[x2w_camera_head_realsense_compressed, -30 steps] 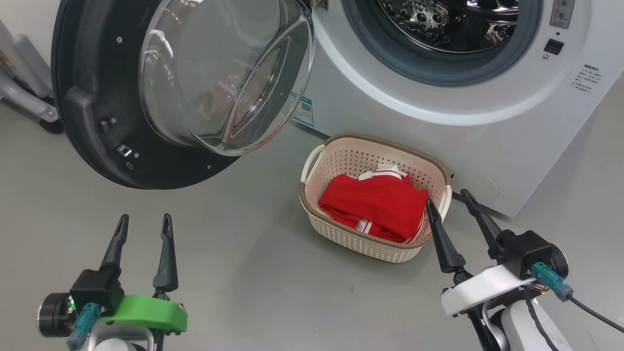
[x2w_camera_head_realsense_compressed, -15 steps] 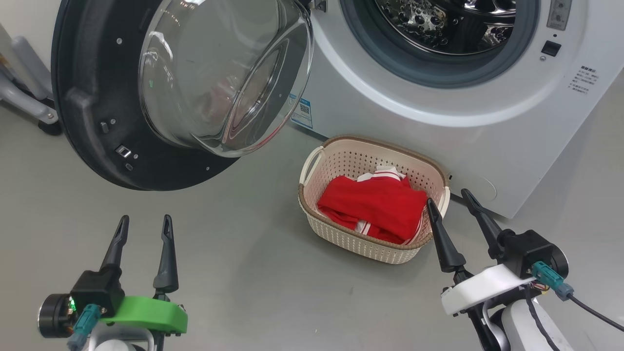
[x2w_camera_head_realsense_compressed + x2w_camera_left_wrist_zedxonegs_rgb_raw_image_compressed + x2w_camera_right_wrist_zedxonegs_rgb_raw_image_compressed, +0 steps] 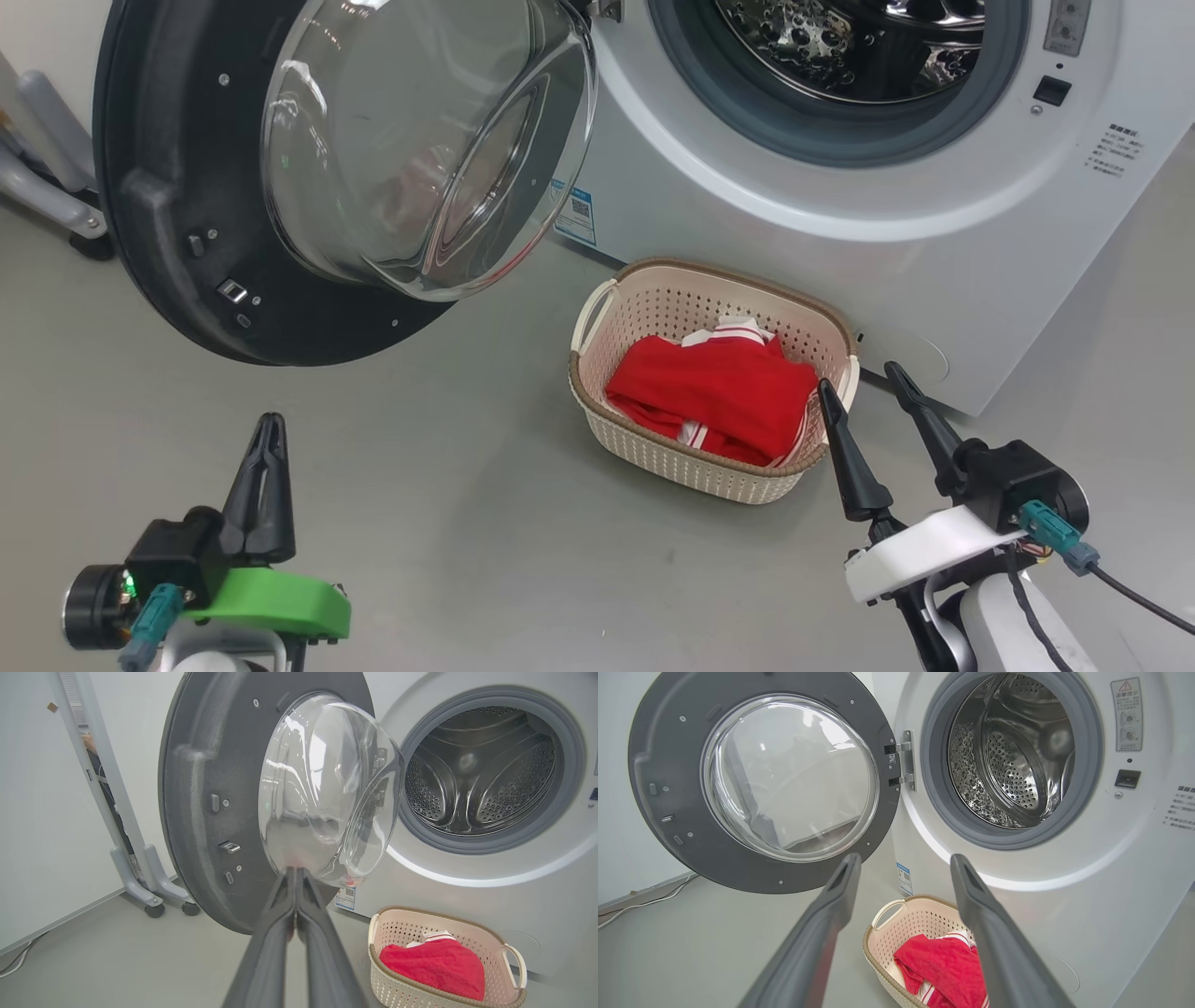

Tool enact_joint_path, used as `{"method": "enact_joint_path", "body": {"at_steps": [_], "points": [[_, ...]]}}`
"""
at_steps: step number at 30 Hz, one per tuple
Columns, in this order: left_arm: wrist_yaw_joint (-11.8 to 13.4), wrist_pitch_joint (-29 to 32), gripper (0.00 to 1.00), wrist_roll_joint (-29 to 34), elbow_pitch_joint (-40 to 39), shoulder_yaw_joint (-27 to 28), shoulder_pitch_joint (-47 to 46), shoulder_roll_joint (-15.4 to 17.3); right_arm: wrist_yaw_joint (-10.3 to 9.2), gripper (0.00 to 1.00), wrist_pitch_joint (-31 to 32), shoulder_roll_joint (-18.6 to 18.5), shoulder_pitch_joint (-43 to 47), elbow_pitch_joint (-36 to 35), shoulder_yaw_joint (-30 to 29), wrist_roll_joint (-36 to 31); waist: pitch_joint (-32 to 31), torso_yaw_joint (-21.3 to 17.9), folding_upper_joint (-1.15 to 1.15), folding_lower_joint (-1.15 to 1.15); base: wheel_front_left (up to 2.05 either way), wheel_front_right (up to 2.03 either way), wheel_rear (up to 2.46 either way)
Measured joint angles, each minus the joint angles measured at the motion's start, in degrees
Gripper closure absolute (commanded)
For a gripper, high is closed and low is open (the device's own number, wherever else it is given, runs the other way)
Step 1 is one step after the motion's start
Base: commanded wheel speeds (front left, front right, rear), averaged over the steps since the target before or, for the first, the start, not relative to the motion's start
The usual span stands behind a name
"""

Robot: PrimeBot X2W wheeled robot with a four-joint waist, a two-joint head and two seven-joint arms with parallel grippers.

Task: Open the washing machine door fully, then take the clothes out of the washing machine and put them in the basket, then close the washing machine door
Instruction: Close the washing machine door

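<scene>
The left hand [image 3: 268, 425] sits at the lower left of the head view on a green wrist mount. Its two dark fingers are pressed together into a single point, closed on nothing, and aimed up the frame. In the left wrist view these fingers [image 3: 278, 933] rise from the bottom centre, and their tip overlaps the lower edge of the glass bowl of the washing machine door [image 3: 205, 788]. Contact cannot be judged there, but the head view shows bare floor [image 3: 448, 467] between this hand and the door. The right hand [image 3: 857, 375] sits at the lower right on a white mount, fingers spread apart and empty, tilted toward the upper left. Its inner fingertip overlaps the right end of the basket [image 3: 691, 467]. Its outer fingertip lies just beyond the right handle, in front of the lower panel of the washing machine [image 3: 747, 243]. The door stands swung out at the upper left, inner face toward the camera, hinged beside the drum [image 3: 840, 47], which shows bare perforated metal. The basket stands on the floor at frame centre, just in front of the machine and nearer the right hand. The clothes [image 3: 719, 387] lie inside it as a red bundle with white trim. Open floor spans the lower centre between the two hands.
</scene>
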Motion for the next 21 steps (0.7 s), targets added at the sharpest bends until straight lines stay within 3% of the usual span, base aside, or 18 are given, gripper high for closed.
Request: {"method": "enact_joint_path", "body": {"at_steps": [10,21], "points": [[-0.03,0.00,1.00,0.00,-4.54,3.71,0.04,1.89,0.01,0.00,0.00,-0.02,-0.38,-0.46,0.71,-0.35,2.09,-1.67,0.00,0.00,0.00,0.00,0.00],[-1.11,-0.26,1.00,0.43,-9.95,11.38,-5.95,11.70,0.01,0.00,0.00,-1.74,-2.11,-0.94,1.02,-2.14,6.47,-3.96,0.00,0.00,0.00,0.00,0.00]]}}
